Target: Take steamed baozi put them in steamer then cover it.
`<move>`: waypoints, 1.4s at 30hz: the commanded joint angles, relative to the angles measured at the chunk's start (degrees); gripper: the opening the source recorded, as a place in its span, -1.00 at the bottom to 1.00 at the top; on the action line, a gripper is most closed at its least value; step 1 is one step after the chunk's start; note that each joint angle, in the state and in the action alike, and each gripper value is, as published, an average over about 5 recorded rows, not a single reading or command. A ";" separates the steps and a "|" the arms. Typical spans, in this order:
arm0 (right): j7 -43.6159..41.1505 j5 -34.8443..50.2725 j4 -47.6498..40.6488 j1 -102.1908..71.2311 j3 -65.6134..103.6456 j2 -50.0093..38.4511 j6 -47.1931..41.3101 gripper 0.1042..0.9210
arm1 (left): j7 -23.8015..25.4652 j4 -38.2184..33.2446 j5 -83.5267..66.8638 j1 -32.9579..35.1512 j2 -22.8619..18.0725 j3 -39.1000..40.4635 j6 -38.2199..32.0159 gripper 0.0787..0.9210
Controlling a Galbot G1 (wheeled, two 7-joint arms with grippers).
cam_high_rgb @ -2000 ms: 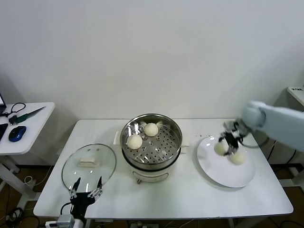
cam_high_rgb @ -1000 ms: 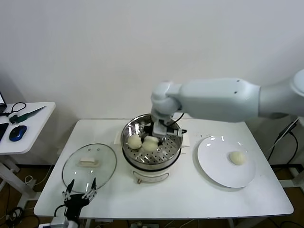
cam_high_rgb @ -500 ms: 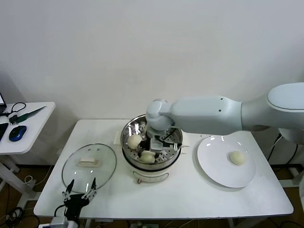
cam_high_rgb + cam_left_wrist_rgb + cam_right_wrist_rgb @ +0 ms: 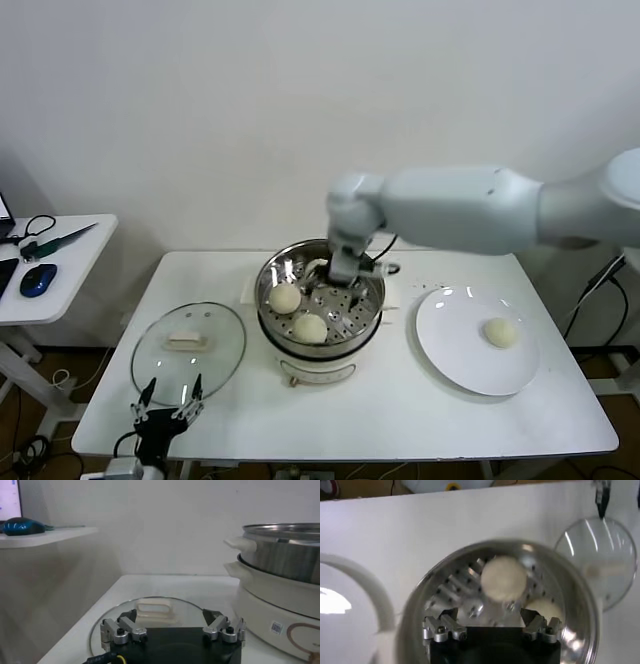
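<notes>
The steamer [image 4: 320,300] stands mid-table with its perforated tray showing. Two baozi lie in it, one at the left [image 4: 285,297] and one at the front [image 4: 310,327]; anything behind my right gripper is hidden. A further baozi [image 4: 499,332] lies on the white plate [image 4: 455,360]. My right gripper [image 4: 340,278] hangs open and empty over the tray's back part. Its wrist view shows two baozi [image 4: 503,577] [image 4: 544,609] beyond its gripper [image 4: 489,619]. The cover [image 4: 188,345] lies flat left of the steamer. My left gripper [image 4: 166,397] is open just before the cover [image 4: 150,611].
A side table [image 4: 55,270] with a mouse and cables stands at the far left. The steamer's white base [image 4: 280,605] is close to the right of my left gripper [image 4: 170,617]. The wall runs behind the table.
My right gripper carried a baozi from the plate to the steamer, let it go at the tray's front, and has risen back open. The left arm has barely moved.
</notes>
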 commanded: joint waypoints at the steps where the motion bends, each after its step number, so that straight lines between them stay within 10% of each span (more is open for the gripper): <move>1: -5.02 15.07 -5.52 10.31 -11.41 -18.53 -14.76 0.76 | 0.03 0.09 -0.03 -0.02 0.09 0.09 -0.08 0.77; 15: -1.58 -3.45 -12.20 -18.69 6.94 -40.23 -19.77 0.76 | 0.39 0.07 -0.12 -0.47 0.34 0.44 0.21 0.77; 42: 3.22 -10.24 -29.11 -45.39 35.07 -26.69 -20.56 0.76 | 0.65 1.13 1.38 0.85 -0.58 0.40 0.09 0.77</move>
